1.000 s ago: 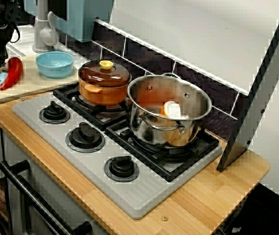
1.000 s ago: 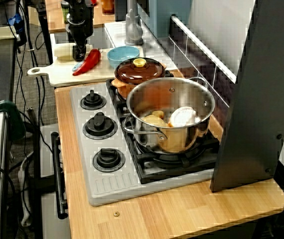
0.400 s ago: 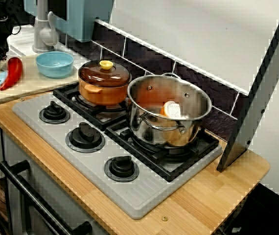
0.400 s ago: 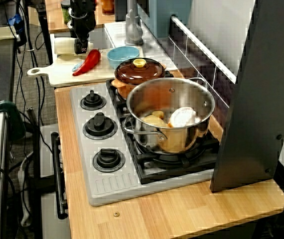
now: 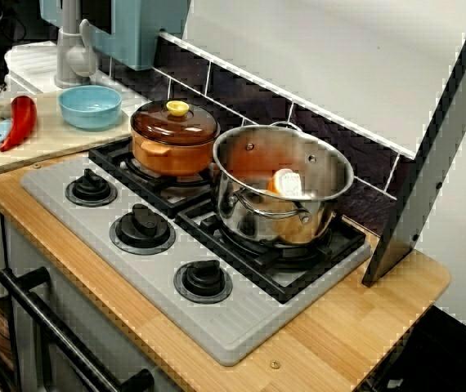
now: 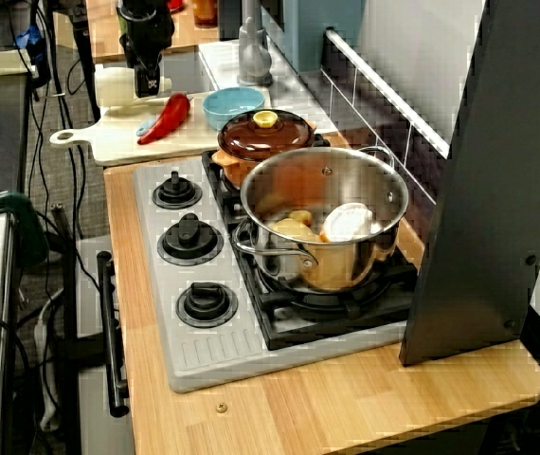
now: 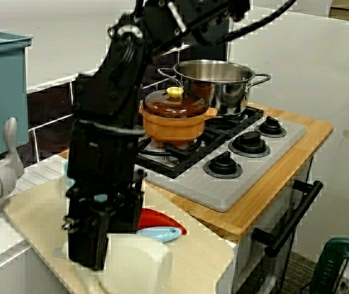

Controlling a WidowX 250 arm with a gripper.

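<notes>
In the high view from the stove's right end, my gripper (image 6: 145,87) hangs above the far end of a wooden cutting board (image 6: 109,142), holding a white item (image 6: 117,90). A red pepper (image 6: 166,116) and a small light-blue utensil (image 6: 147,126) lie on the board to its right. In the close view from the sink side, the gripper (image 7: 95,251) is a dark block right behind the white item, with the pepper (image 7: 159,219) beyond. The white item is between the fingers; their spread is unclear. The front view also shows the pepper (image 5: 20,118) and board (image 5: 53,139).
A blue bowl (image 6: 234,102) sits on the board. On the stove stand a brown lidded pot (image 6: 265,135) and a steel pot (image 6: 325,223) holding white and yellow items. A grey faucet (image 6: 253,57) rises behind the bowl. Knobs (image 6: 190,237) line the stove front.
The gripper has risen slightly over the cutting board beside the pepper. The board shifted slightly.
</notes>
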